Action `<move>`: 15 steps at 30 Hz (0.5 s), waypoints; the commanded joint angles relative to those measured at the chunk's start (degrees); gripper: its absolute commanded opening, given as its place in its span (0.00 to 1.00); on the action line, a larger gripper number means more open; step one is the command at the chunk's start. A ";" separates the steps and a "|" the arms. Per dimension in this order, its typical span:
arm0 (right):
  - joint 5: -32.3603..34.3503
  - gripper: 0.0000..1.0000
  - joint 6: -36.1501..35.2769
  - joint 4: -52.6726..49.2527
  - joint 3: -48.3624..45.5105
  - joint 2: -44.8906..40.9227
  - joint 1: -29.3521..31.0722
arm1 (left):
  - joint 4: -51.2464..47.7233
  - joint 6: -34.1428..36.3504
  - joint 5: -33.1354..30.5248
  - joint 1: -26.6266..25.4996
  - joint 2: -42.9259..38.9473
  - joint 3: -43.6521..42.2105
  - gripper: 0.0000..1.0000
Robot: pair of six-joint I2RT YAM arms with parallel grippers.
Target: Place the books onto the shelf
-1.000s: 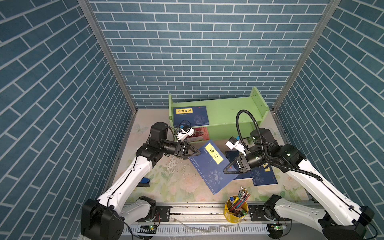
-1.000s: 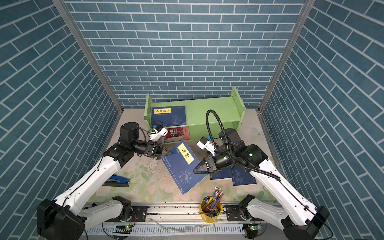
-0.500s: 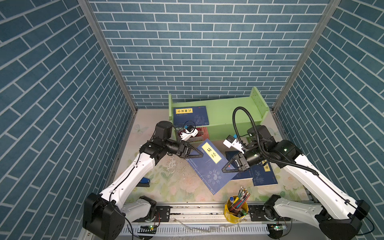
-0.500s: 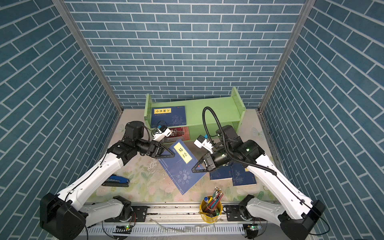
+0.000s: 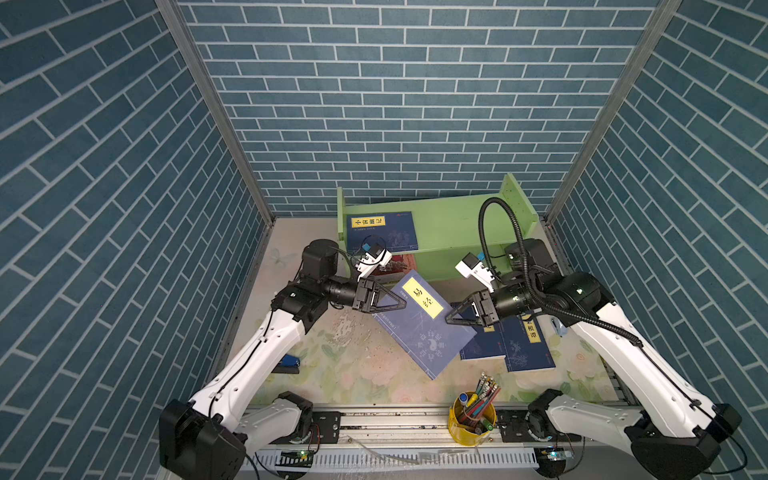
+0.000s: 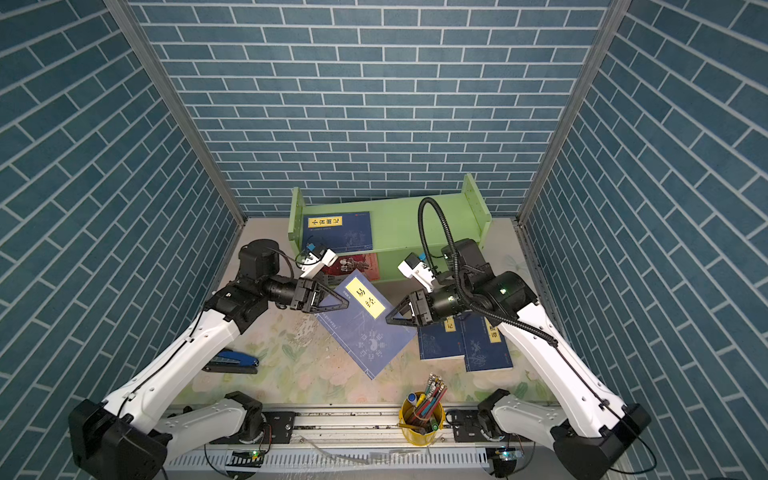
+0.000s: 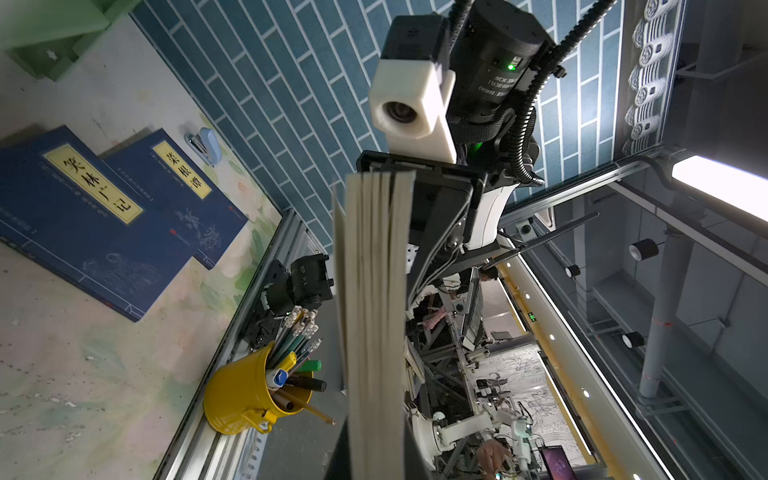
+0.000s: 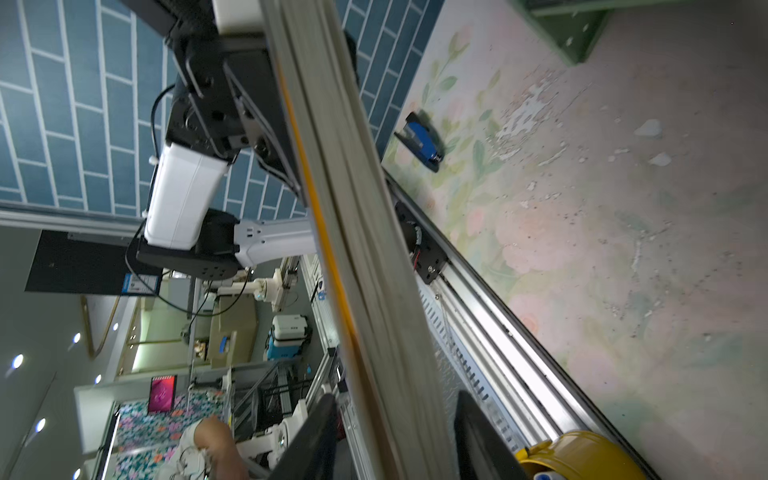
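Observation:
A navy book with a yellow label [image 5: 419, 328] [image 6: 365, 328] hangs tilted above the table between both arms. My left gripper [image 5: 405, 304] [image 6: 347, 305] [image 7: 376, 453] is shut on its edge, the page block [image 7: 374, 291] running up between the jaws. My right gripper [image 5: 446, 321] [image 6: 387, 320] [image 8: 395, 440] stands open around the opposite edge [image 8: 365, 249], with gaps on both sides. The green shelf [image 5: 453, 224] [image 6: 399, 224] holds one navy book [image 5: 380, 230] [image 6: 338, 230]. A red-covered book [image 6: 355, 264] lies at its foot. Two more navy books [image 5: 519, 340] [image 6: 469, 340] [image 7: 83, 208] lie on the table.
A yellow pen cup [image 5: 471, 419] [image 6: 422, 419] stands at the front edge. A blue stapler [image 5: 291, 361] [image 6: 232, 361] lies at the left. A light-blue stapler [image 7: 205, 145] sits by the right wall, beyond the flat books.
My left gripper has shut on the book's edge. The right gripper, which held the book, has opened its jaws. The book has turned slightly.

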 commanded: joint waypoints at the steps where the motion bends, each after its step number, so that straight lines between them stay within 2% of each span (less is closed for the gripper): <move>1: 4.16 0.52 1.08 3.64 1.60 -3.08 -3.69 | 2.63 0.82 -1.62 0.79 -2.13 2.95 0.00; 7: 5.63 0.59 7.29 11.73 2.21 -6.25 -11.75 | 0.95 2.98 -1.98 0.98 -3.46 5.89 0.00; 10: 5.18 0.62 12.04 17.70 1.42 -8.24 -14.94 | -3.94 6.06 -5.84 1.39 -3.29 8.64 0.00; 15: 4.94 0.71 20.78 29.88 -3.24 -11.89 -16.35 | -0.95 4.02 -12.44 5.33 -2.75 11.95 0.00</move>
